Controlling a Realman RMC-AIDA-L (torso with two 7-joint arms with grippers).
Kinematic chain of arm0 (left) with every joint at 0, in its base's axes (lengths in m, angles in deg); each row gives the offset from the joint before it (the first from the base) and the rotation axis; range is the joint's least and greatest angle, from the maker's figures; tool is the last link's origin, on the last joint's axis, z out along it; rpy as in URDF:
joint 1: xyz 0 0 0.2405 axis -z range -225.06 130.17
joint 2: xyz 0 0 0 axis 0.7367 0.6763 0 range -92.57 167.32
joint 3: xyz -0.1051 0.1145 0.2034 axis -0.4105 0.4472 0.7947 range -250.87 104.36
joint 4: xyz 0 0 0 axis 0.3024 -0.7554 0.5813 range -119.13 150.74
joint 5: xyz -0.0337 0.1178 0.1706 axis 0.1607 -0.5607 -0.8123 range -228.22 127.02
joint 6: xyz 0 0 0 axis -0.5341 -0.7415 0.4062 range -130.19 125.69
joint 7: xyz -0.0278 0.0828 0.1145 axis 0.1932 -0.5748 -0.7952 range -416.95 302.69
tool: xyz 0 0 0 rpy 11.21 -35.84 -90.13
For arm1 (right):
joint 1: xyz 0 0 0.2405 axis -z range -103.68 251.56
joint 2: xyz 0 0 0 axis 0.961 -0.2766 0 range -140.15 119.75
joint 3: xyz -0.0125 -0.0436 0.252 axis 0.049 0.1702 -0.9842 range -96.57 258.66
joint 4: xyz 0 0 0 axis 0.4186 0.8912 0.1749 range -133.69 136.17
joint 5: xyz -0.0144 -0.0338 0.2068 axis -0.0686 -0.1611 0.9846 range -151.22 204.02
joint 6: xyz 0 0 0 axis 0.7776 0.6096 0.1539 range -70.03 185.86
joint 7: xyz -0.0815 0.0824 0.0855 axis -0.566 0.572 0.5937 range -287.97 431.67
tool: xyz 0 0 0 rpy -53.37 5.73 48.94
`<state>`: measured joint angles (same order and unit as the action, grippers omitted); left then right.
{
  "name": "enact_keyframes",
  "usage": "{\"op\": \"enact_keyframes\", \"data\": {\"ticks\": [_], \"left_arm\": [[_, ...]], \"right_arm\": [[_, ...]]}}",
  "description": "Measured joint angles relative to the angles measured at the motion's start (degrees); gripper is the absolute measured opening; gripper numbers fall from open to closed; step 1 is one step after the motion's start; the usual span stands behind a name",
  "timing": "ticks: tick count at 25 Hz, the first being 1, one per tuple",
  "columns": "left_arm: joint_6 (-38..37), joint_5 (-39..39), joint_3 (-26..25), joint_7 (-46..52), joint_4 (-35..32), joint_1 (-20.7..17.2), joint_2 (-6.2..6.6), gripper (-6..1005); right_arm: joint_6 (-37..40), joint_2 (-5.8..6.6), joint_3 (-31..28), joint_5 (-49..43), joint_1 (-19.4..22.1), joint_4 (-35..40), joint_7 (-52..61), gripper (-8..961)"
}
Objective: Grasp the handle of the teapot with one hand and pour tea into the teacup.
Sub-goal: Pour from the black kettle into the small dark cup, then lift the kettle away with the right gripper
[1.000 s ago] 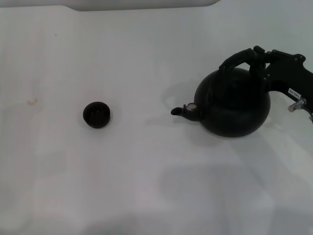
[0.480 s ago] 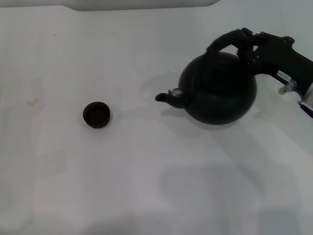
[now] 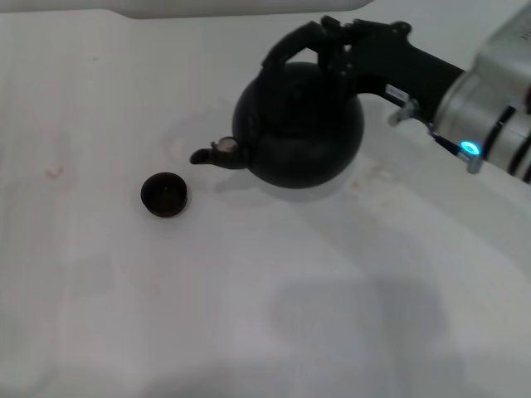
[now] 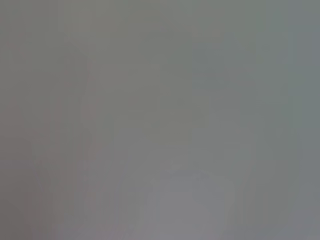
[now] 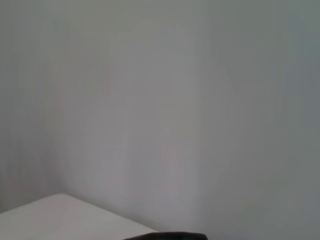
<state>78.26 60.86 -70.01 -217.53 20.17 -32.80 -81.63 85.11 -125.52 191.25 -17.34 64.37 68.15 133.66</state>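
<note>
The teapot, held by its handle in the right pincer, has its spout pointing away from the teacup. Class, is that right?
Not quite. In the head view the teapot, held by its handle in the right pincer, points its spout toward the teacup.

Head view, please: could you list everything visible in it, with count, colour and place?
teapot: one, black, round, carried toward the table's far middle, spout pointing to the robot's left at the cup.
handle: one, black arched hoop over the top of the teapot, held at its right end.
teacup: one, dark brown-black, on the table left of the spout and apart from it.
table: one, white, with faint stains at its left edge and just right of the pot.
right gripper: one, black, closed on the handle, its arm coming in from the right.
left gripper: not in view.
</note>
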Motion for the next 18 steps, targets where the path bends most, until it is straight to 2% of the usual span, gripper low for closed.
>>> {"op": "enact_keyframes", "data": {"ticks": [5,18], "left_arm": [[-0.01,-0.09,0.05,0.0,0.11,0.03,-0.07,865],[-0.09,-0.11,0.16,0.0,0.21,0.22,-0.17,864]], "right_arm": [[-3.46,-0.06,1.68,0.04,-3.1,-0.08,-0.07,176],[-11.01,-0.42,5.25,-0.31,-6.22,0.54,-2.26,171]]}}
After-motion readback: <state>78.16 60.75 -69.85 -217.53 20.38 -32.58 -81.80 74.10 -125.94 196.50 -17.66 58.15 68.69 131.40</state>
